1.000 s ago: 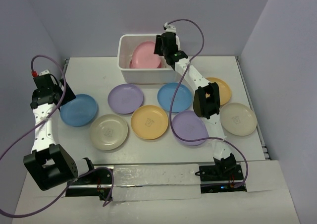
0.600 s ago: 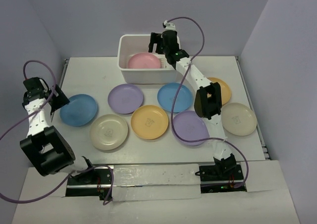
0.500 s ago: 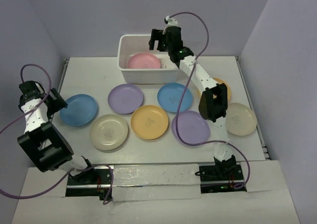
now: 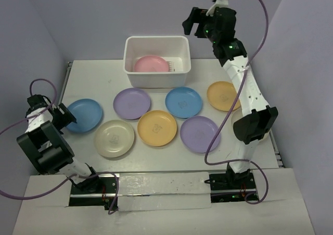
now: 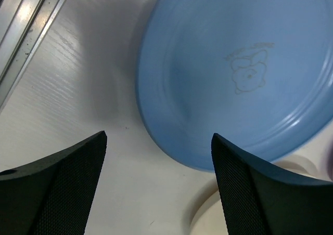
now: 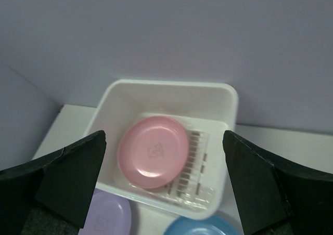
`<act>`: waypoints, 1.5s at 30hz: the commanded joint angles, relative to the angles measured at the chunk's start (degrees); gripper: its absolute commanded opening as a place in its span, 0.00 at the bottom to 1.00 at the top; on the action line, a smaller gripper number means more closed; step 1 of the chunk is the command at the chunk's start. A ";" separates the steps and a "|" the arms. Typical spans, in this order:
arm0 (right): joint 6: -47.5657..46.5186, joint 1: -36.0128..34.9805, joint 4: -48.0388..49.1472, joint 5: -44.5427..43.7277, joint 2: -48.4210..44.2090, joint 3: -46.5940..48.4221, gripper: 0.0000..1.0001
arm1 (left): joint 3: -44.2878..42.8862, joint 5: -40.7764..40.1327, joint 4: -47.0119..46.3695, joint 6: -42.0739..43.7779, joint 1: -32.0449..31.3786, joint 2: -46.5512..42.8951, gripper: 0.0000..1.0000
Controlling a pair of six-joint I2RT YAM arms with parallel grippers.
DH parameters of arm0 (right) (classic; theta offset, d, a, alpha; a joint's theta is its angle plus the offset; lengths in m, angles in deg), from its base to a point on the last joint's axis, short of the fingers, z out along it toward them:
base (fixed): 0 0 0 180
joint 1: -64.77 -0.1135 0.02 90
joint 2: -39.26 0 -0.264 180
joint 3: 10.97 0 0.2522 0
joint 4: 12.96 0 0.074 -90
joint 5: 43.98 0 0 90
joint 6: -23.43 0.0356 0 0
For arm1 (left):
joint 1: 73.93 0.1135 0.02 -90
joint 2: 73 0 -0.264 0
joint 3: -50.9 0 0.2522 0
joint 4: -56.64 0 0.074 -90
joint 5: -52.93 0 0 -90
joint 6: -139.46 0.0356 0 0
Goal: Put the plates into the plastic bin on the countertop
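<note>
Black, mesh-textured fingers (image 5: 57,183) belong to the left gripper (image 4: 62,115), which sits low over the countertop (image 4: 93,79) at the far left. Its jaws are spread wide and clamp nothing. In the left wrist view, the left gripper (image 5: 158,137) frames the near rim of the left blue plate (image 5: 244,74), but actual contact cannot be told. That left blue plate (image 4: 83,115) lies flat just beside the cream plate (image 4: 114,138), whose pale rim (image 5: 200,214) shows at the bottom of the wrist view. Next along the front row come the centre yellow-orange plate (image 4: 157,128) and the right purple plate (image 4: 200,133). Behind them lie the left purple plate (image 4: 132,103), the middle blue plate (image 4: 183,102) and the right yellow-orange plate (image 4: 223,95), all flat on the countertop and outside the tub. The plastic bin (image 4: 156,38) stands at the back centre against the lavender wall (image 4: 104,11), with one pink plate (image 4: 151,64) lying in its left part. The right wrist view looks down into the plastic bin (image 6: 171,84), where the pink plate (image 6: 153,152) rests beside the slots (image 6: 192,157) in the base. Farthest right, the right gripper (image 4: 191,23) hangs high above the bin's back right corner with its jaws wide apart and empty, and in its own view the right gripper (image 6: 162,136) has a dark finger at each side.
</note>
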 commanded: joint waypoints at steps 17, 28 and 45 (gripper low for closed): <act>-0.27 15.67 -10.47 6.33 -5.49 -23.05 1.00 | -0.71 4.78 -11.27 -4.94 0.58 7.04 0.31; -3.14 17.66 -12.19 9.87 -5.81 -27.64 0.99 | -10.45 6.82 -2.05 -2.71 0.58 -1.01 0.00; -7.18 20.72 -14.33 9.91 -4.17 -29.61 0.98 | -36.16 6.26 -6.67 -8.87 -15.46 -8.87 0.00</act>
